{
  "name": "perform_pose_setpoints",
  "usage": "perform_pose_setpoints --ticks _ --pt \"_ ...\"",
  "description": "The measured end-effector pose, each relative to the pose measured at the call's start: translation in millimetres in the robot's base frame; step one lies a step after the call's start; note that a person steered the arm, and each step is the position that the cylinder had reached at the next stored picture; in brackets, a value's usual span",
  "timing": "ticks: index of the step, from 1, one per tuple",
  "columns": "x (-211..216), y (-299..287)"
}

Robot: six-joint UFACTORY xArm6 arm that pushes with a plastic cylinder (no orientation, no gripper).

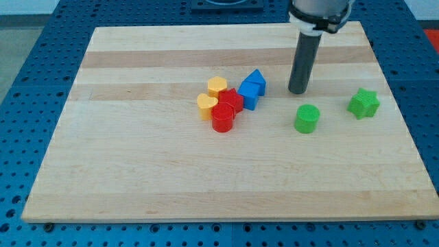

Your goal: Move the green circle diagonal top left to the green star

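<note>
The green circle [307, 118] stands on the wooden board right of centre. The green star [363, 103] lies to its right and slightly higher in the view. My tip [298, 91] rests on the board just above the green circle, a little to its left, with a small gap between them. The dark rod rises straight up from there to the view's top.
A tight cluster sits left of my tip: two blue blocks [252, 89], a red star [231, 101], a red circle [223, 118], a yellow heart and a yellow hexagon [217, 86], [207, 106]. The wooden board [137, 171] ends close behind the rod and right of the green star.
</note>
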State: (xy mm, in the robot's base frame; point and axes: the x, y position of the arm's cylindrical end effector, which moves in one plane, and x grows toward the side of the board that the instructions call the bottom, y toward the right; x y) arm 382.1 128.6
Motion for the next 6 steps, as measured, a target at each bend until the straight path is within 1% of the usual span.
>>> perform_pose_setpoints --ticks 1,2,3,4,5,6 --pt "2 -7" --pt "81 -64" --pt "108 -92" --pt "148 -43" --pt "152 -16" --pt "152 -16"
